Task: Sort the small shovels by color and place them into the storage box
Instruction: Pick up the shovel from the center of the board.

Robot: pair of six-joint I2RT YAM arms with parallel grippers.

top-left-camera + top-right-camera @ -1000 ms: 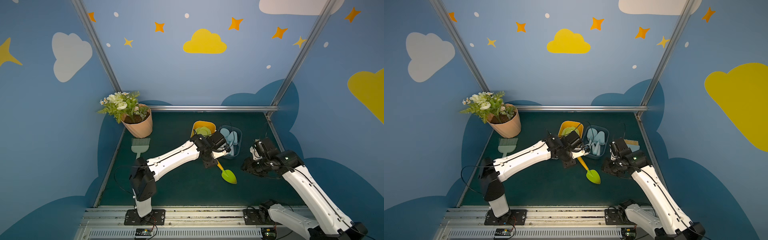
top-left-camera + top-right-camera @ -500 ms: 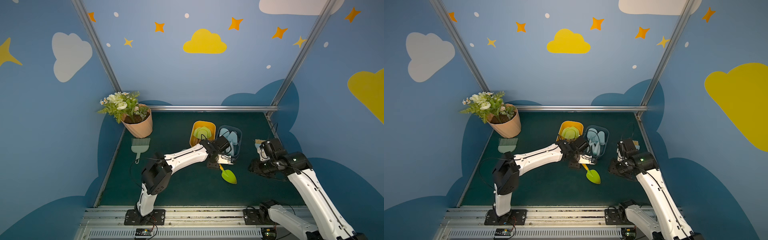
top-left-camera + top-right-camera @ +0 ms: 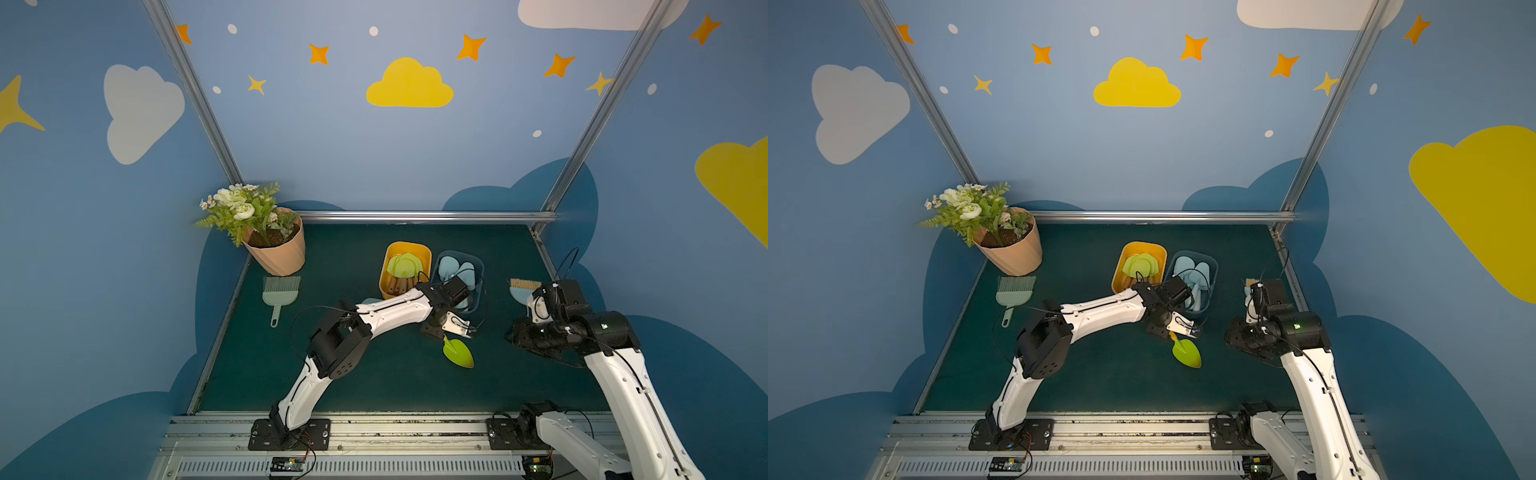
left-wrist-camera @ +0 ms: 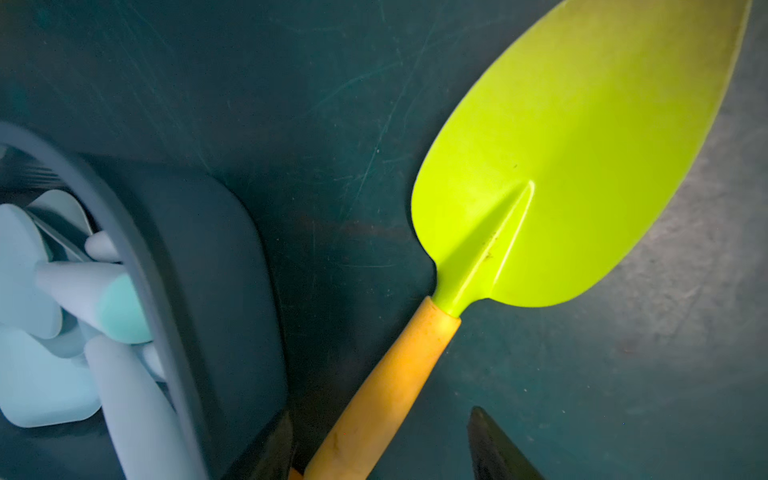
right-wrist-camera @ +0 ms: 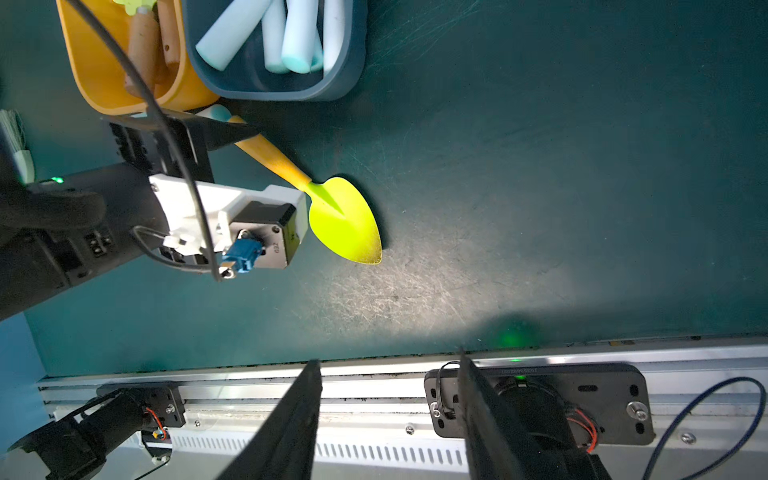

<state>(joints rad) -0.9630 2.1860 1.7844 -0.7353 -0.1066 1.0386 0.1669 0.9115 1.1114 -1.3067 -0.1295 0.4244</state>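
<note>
My left claw [image 4: 386,449] is down at the counter [image 3: 374,386], released. Its fingers [image 4: 494,449] stand apart on either side of the orange handle [image 4: 390,382] of a green shovel [image 4: 582,166], with a gap showing on one side. That shovel lies flat on the counter, just in front of the blue box [image 3: 478,266]. Its blade points toward the front rail and its handle points back toward the boxes.

The blue box stands just beside the yellow box [image 3: 405,246], toward the back of the counter. The yellow box holds green shovels [image 3: 402,266] with brown handles, and the blue box holds pale blue shovels [image 3: 451,266]. A pale blue piece [image 3: 369,300] shows at the edge of my left arm by the yellow box; I cannot tell what it is.

My right claw [image 5: 388,361] hangs over the right side of the counter, well apart from the shovel. It is released too, fingers spread with nothing between them. A blue brush [image 3: 521,286] lies just beyond my right arm. A grey-green brush [image 3: 280,293] lies near the flower pot [image 3: 276,255] in the back left corner
</note>
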